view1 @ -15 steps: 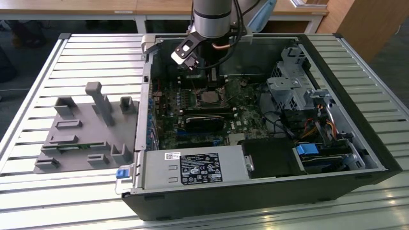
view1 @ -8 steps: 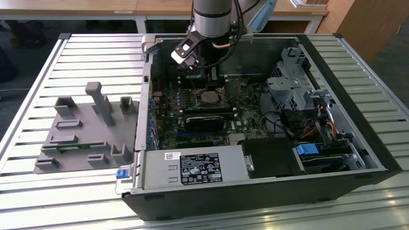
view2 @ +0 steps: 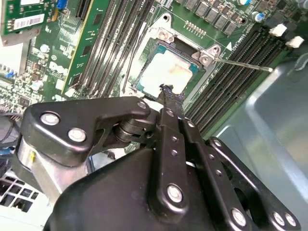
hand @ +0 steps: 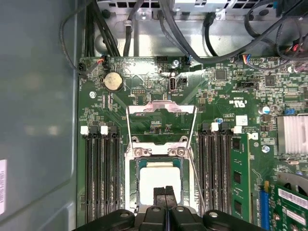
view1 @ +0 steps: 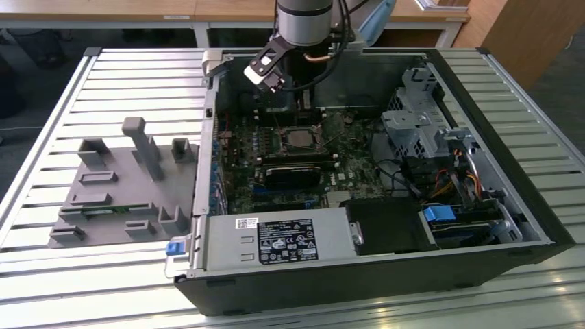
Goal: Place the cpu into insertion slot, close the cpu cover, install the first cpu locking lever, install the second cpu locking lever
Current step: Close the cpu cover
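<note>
Logging gripper (hand: 165, 192) with fingers pressed together and nothing visibly pinched, tips hanging right over the cpu (hand: 156, 174); cannot tell contact. Finding cpu seated in the socket, silver top up, with a pale patch across its middle in the second wrist view. Noting cpu cover (hand: 161, 109) open, folded back past the socket's hinge edge over the motherboard (hand: 144, 72), with green board visible through its square opening. Spotting a thin locking lever (view2: 243, 64) unlatched, sticking out from a socket corner across the memory slots (view2: 231, 85). Marking a coin cell battery (hand: 113, 82) near the cover's far corner. In the exterior view, placing the robot arm (view1: 306, 20) at 12 o'clock of the computer case (view1: 366, 281), socket near case centre, power supply (view1: 274, 241) at 6 o'clock inside, grey fixture tray (view1: 119, 185) outside at 9 o'clock on the slatted table (view1: 73, 288).
</note>
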Controlling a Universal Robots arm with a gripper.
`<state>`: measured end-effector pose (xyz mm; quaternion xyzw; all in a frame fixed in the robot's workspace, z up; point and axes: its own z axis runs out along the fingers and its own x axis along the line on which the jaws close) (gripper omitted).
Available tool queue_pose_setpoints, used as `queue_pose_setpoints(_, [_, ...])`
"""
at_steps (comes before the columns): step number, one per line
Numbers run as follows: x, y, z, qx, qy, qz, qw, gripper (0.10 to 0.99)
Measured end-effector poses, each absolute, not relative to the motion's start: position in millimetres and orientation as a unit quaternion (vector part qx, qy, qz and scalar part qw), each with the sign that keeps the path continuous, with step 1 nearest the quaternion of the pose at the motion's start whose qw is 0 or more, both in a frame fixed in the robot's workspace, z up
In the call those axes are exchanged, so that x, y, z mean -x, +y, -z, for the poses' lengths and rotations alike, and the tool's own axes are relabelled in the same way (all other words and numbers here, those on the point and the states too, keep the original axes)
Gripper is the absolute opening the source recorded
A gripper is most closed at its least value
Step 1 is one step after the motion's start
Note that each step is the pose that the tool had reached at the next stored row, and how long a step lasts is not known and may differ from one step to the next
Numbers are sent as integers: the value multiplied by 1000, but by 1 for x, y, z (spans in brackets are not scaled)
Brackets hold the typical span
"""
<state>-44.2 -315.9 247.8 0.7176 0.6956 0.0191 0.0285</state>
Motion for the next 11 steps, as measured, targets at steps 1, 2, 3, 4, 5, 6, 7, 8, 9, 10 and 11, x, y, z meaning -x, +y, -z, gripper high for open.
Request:
queue_pose_setpoints(1, [44, -316, -251, -718, 696, -19, 29, 106])
queue_pose_setpoints(2, [44, -316, -253, -718, 696, -19, 29, 106])
queue_pose_setpoints(3, [44, -316, -257, -718, 696, -19, 29, 106])
queue_pose_setpoints(4, [44, -316, -260, -718, 696, -19, 29, 106])
queue_pose_setpoints(5, [44, -316, -264, -718, 696, -19, 29, 106])
queue_pose_setpoints(6, [44, -316, -267, -718, 696, -19, 29, 106])
queue_pose_setpoints(7, [44, -316, -269, -718, 696, -19, 29, 106])
queue_pose_setpoints(8, [44, -316, -270, -718, 696, -19, 29, 106])
queue_pose_setpoints(9, [44, -316, -270, -718, 696, -19, 28, 106])
queue_pose_setpoints(10, [44, -317, -270, -717, 696, -19, 28, 106])
queue_pose_setpoints(11, [44, -317, -270, -718, 696, -19, 29, 106])
